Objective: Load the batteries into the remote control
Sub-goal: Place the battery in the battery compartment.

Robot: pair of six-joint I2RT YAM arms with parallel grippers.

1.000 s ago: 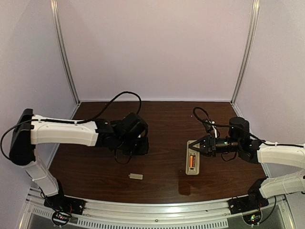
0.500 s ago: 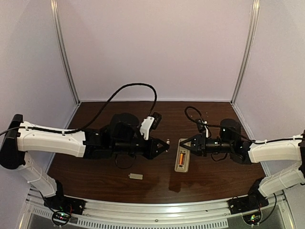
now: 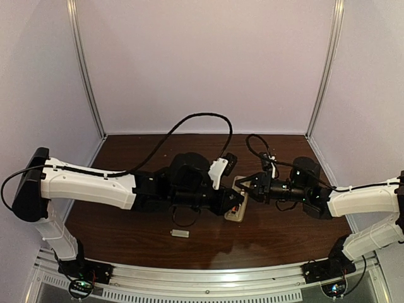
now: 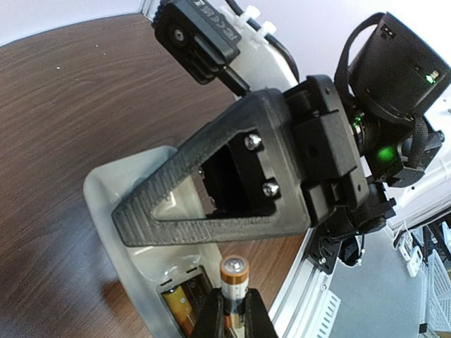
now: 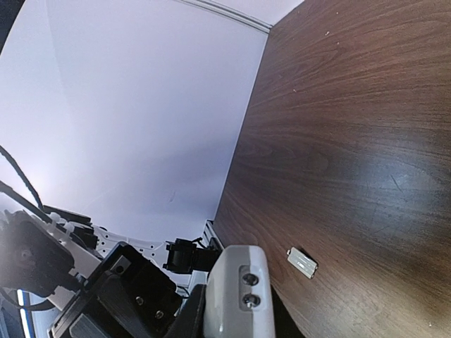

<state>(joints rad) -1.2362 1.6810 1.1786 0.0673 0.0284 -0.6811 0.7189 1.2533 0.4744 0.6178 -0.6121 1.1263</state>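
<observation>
The remote control (image 3: 235, 209) is held back-up in the air near the table's middle, its beige back (image 4: 127, 204) facing me. My right gripper (image 3: 247, 185) is shut on its far end (image 5: 239, 292), one black ribbed finger (image 4: 211, 211) lying across it. One copper-gold battery (image 4: 180, 307) sits in the open bay. My left gripper (image 4: 234, 311) is shut on the second battery (image 4: 235, 282), which stands upright just above the bay; in the top view this gripper (image 3: 238, 201) is over the remote's near half.
A small pale grey plate (image 3: 180, 233) lies on the brown table in front of the left arm, also seen in the right wrist view as the plate (image 5: 302, 263). The two grippers nearly touch. A metal rail (image 3: 208, 278) runs along the near edge.
My left arm has swung right from the table's left half to the remote, carrying the battery. My right gripper has shifted left with the remote, turning it a little.
</observation>
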